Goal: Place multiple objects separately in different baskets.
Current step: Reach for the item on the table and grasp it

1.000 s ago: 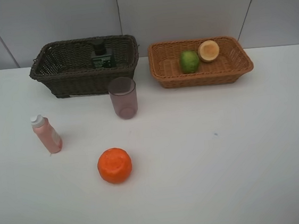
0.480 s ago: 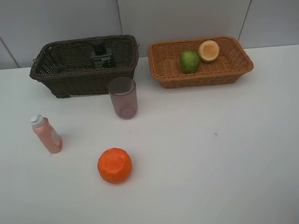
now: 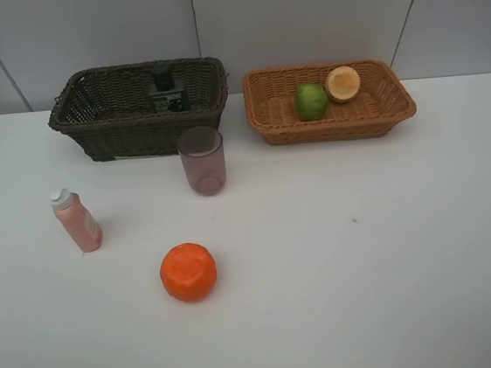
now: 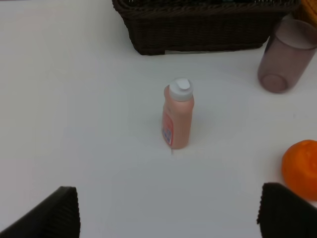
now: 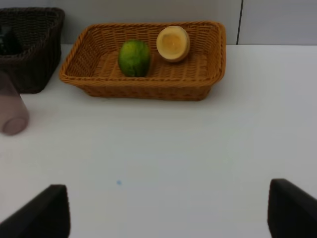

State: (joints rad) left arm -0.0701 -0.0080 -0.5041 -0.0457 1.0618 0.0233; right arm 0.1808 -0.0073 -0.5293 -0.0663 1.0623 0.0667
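Both arms hang back at the near edge of the table (image 3: 368,268) and do not show in the high view. The left gripper (image 4: 168,215) is wide open and holds nothing. The right gripper (image 5: 168,210) is wide open too, and also empty.

Three things wait on the table. Nearest is the orange (image 3: 188,272). It is round, so it has no long axis, and I think it can roll away if one finger touches it before the other. A little farther, to the left, stands the pink bottle (image 3: 77,221), well apart from the orange. Its long axis is vertical and its white cap points up. It is tall on a small base, so a push from the side, or fingers that close too high, would probably tip it. Farther again is the cup (image 3: 202,160), upright with its mouth up, just in front of the dark basket (image 3: 77,123). A load carried low toward this basket may knock it over.

In the dark basket the dark bottle (image 3: 165,91) stands against the far wall, pump up. In the light basket (image 3: 396,114) the lime (image 3: 311,100) and the yellow fruit (image 3: 342,83) lie close together. Putting a thing into the wrong basket is the last risk.
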